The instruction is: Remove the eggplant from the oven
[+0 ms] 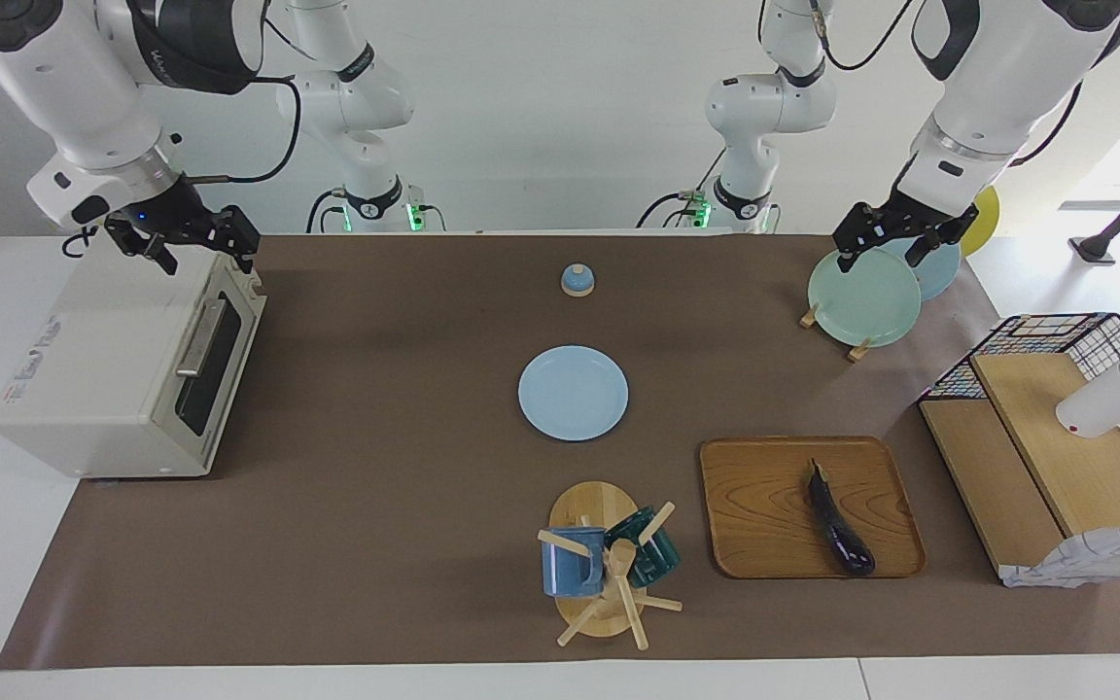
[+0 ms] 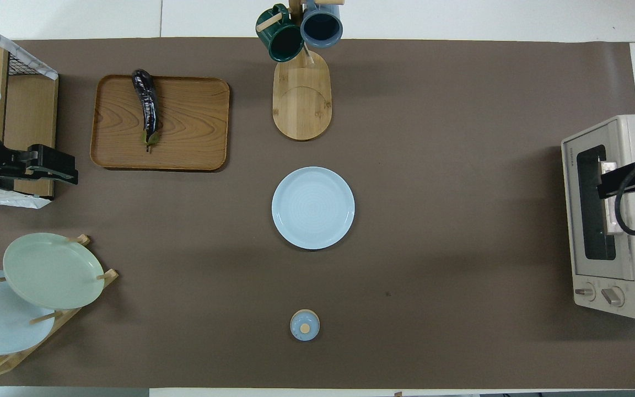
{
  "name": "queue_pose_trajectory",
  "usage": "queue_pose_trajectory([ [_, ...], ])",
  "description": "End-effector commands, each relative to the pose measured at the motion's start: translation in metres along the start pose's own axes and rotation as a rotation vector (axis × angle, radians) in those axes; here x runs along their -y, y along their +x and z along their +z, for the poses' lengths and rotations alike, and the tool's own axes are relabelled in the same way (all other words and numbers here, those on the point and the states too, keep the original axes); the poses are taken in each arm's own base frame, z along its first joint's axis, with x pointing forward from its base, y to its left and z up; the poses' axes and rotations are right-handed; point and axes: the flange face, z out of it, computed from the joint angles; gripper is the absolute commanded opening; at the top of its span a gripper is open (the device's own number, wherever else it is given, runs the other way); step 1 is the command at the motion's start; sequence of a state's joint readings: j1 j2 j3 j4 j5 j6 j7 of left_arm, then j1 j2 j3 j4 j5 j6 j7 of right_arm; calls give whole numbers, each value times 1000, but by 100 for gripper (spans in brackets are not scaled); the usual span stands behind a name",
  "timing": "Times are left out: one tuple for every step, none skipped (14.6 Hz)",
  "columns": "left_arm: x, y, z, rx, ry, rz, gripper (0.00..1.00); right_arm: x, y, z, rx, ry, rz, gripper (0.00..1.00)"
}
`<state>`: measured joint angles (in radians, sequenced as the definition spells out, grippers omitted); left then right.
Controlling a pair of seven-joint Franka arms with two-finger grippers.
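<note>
Purple eggplant point(image 1: 840, 525) lies on the wooden tray point(image 1: 764, 506), clear of my released left gripper point(image 1: 895, 243). My right gripper point(image 1: 192, 245), fingers spread and empty, hangs over the shut oven point(image 1: 122, 360).

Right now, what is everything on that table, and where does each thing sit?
eggplant: one, dark purple, lying on the tray.
tray: one, wooden, toward the left arm's end.
oven: one, cream-white, door shut, at the right arm's end.
plate: one, light blue, mid-table.
plate rack: one, holding green, blue and yellow plates, near the left arm's base.
mug tree: one, wooden, with a blue and a dark green mug, farther from the robots than the plate.
bell: one, small, blue, nearer the robots than the plate.
wire shelf: one, wooden boards, beside the tray.
left end effector: open, near the plate rack.
right end effector: open, over the oven.
</note>
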<state>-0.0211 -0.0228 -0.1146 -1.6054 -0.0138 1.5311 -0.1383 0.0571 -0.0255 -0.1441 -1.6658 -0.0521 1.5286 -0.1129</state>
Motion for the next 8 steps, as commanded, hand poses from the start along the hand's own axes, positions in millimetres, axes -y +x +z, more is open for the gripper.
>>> queue_pose_trajectory([
  [-1, -8, -2, 0, -13, -8, 100, 1, -4, -3, -6, 28, 3, 100],
  [-2, -9, -1, 1, -13, -5, 100, 0, -4, -3, -6, 28, 6, 100],
  [-1, -9, 0, 3, -12, -8, 100, 0, -4, -3, -6, 28, 6, 100],
  [0, -8, 0, 1, -13, -10, 100, 0, -4, -3, -6, 28, 5, 100],
  [0, -8, 0, 1, -13, -8, 100, 1, -4, -3, -6, 28, 3, 100],
  [0, -9, 0, 3, -12, -8, 100, 1, -4, -3, -6, 28, 3, 100],
  [-1, -9, -1, 3, -12, -6, 100, 2, -4, -3, -6, 27, 3, 100],
  [-1, -9, -1, 3, -12, -6, 100, 1, -4, -3, -6, 28, 5, 100],
])
